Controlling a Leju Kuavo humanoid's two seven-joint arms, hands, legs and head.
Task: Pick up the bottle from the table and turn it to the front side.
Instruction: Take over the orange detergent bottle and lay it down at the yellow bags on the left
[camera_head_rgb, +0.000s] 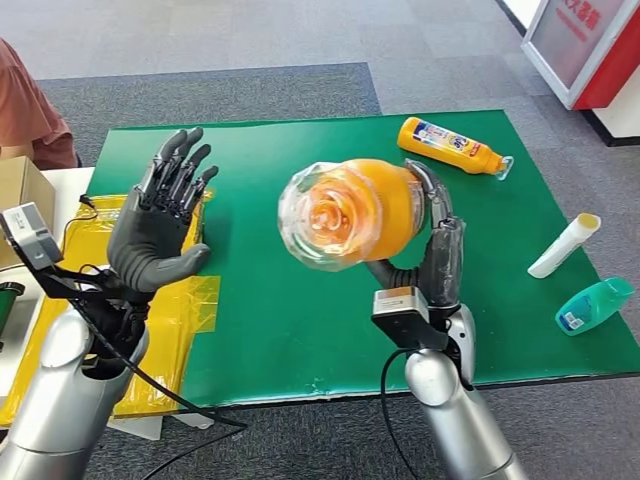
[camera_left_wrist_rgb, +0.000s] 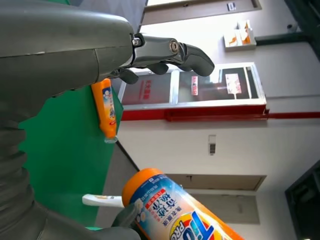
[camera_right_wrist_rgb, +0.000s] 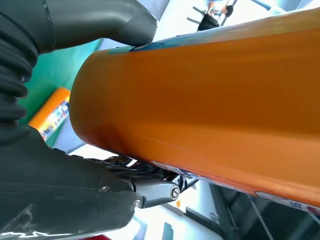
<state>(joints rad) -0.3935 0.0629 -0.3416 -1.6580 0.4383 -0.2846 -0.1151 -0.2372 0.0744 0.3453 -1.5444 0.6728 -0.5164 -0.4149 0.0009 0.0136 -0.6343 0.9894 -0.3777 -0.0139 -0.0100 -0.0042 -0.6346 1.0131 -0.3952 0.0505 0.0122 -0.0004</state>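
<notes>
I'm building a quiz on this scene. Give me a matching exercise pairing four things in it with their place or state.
Things:
1. large orange bottle
2. small orange bottle
3. teal bottle
4. left hand

Places or states:
A. lying near the mat's far edge
B. raised, fingers spread, holding nothing
C. standing at the mat's right edge
D. held off the table by the right hand

Pairs: 1-D, 2-A, 3-C, 4-B

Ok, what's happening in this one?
The robot's right hand holds a big orange plastic bottle with a clear cap lifted above the green table mat, cap end toward the head camera. Its left hand is raised beside it, fingers apart, holding nothing. A smaller orange bottle, a white tube and a teal bottle are on the mat.
</notes>
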